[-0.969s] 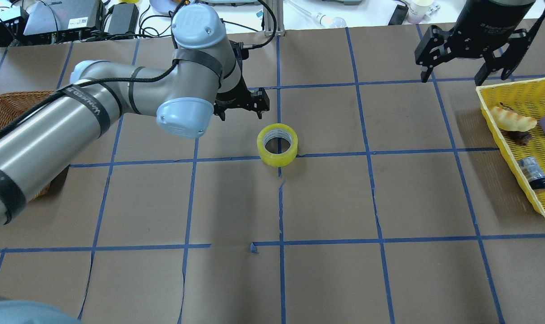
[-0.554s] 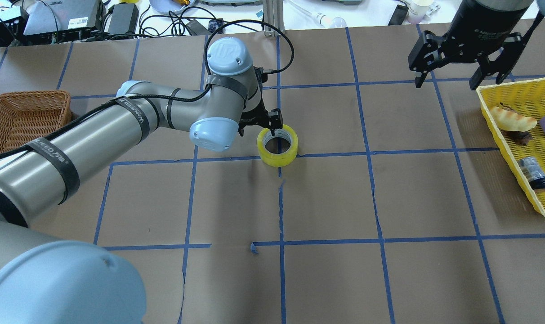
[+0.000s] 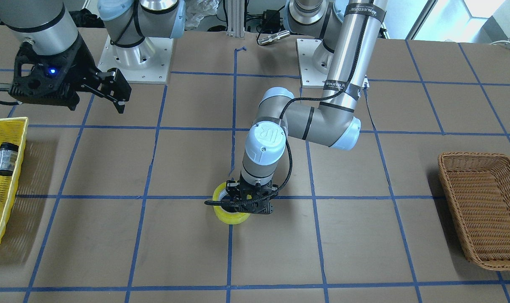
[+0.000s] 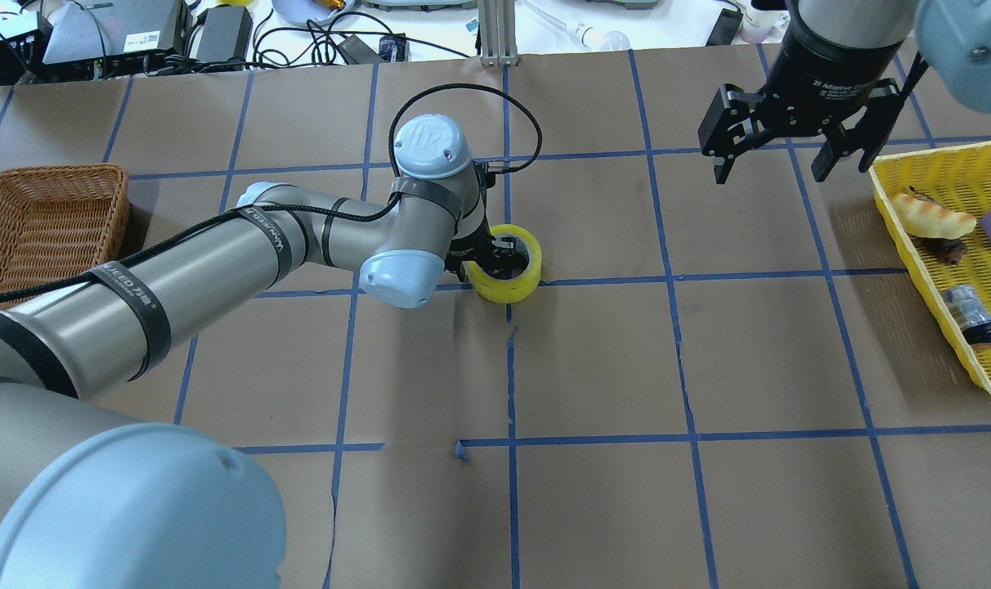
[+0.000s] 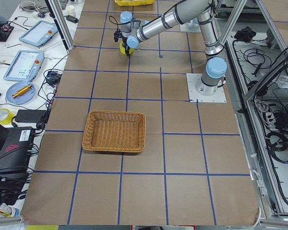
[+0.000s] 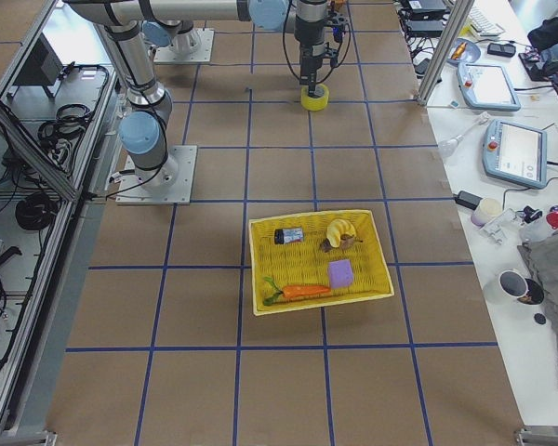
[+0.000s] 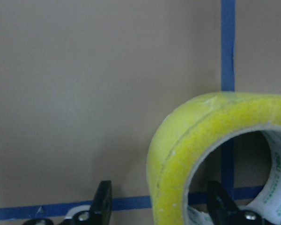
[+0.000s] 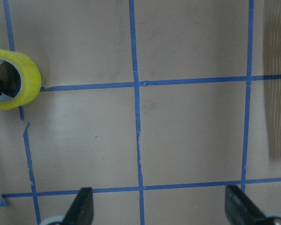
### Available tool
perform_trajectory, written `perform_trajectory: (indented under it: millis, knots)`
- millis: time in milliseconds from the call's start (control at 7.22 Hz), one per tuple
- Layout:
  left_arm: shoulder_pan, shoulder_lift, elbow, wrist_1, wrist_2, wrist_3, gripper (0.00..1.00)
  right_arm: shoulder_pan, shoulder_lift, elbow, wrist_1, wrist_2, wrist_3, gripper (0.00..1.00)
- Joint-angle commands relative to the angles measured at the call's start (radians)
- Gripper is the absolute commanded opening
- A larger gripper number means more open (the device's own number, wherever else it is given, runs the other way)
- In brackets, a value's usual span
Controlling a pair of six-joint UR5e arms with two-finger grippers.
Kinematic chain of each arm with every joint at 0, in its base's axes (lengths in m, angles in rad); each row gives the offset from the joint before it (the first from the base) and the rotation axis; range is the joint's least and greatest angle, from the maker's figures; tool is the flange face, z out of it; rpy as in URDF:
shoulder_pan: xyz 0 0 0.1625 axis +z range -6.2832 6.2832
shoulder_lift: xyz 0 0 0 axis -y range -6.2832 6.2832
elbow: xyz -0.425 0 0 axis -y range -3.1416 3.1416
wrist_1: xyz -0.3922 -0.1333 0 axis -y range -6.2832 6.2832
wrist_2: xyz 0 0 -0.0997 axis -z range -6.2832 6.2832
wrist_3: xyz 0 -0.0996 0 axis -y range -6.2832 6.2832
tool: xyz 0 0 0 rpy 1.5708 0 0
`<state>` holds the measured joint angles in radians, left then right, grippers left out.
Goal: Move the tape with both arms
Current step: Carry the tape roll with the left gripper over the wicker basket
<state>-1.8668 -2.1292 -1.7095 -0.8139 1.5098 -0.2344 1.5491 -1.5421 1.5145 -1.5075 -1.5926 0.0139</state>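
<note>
The yellow tape roll (image 4: 518, 283) lies flat on the brown paper at a blue grid crossing, mid-table; it also shows in the front view (image 3: 235, 218) and the right wrist view (image 8: 27, 85). My left gripper (image 4: 495, 254) is lowered onto it, half open and closing. Its fingers straddle the roll's wall (image 7: 178, 150), one outside and one inside the core, with a gap between the outer finger (image 7: 103, 199) and the wall. My right gripper (image 4: 769, 164) hangs open and empty above the table at the back right, far from the roll.
A yellow plastic basket (image 4: 945, 149) at the right edge holds a bread piece, a purple block and a small jar. A brown wicker basket (image 4: 46, 213) stands at the left. Cables and devices line the bench beyond the far edge.
My left gripper has come down from behind the roll and now straddles its wall. My right gripper has shifted left, away from the yellow basket. The roll has not moved.
</note>
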Motion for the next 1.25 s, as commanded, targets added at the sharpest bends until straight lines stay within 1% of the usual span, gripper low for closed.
perform_trajectory:
  millis: [0,138,277,415,554,692,831,969,1108]
  knots:
    - [0.003,0.006,0.016,0.018,-0.002,0.006,0.04,0.009,-0.001,0.001,-0.002,0.0,-0.006,1.0]
    - [0.033,0.035,0.019,0.006,-0.003,0.006,0.04,0.008,-0.001,0.001,-0.003,0.0,-0.006,1.0]
    - [0.122,0.076,0.024,-0.043,-0.009,0.009,0.05,0.008,-0.001,0.001,-0.003,0.0,-0.008,1.0]
    - [0.208,0.119,0.056,-0.129,-0.023,0.076,0.05,0.009,-0.001,0.001,-0.006,0.0,-0.012,1.0]
    - [0.28,0.148,0.11,-0.239,-0.004,0.19,0.05,0.009,-0.004,0.003,-0.007,-0.001,-0.05,1.0]
    - [0.37,0.164,0.169,-0.323,0.041,0.249,0.05,0.009,-0.004,0.003,-0.007,0.0,-0.069,1.0]
    - [0.456,0.17,0.191,-0.33,0.088,0.385,0.05,0.008,-0.004,0.003,-0.007,0.0,-0.069,1.0]
    - [0.568,0.173,0.192,-0.33,0.101,0.523,0.05,0.009,-0.004,0.003,-0.007,0.002,-0.068,1.0]
    - [0.695,0.164,0.197,-0.329,0.098,0.693,0.06,0.009,-0.004,0.003,-0.008,0.034,-0.069,1.0]
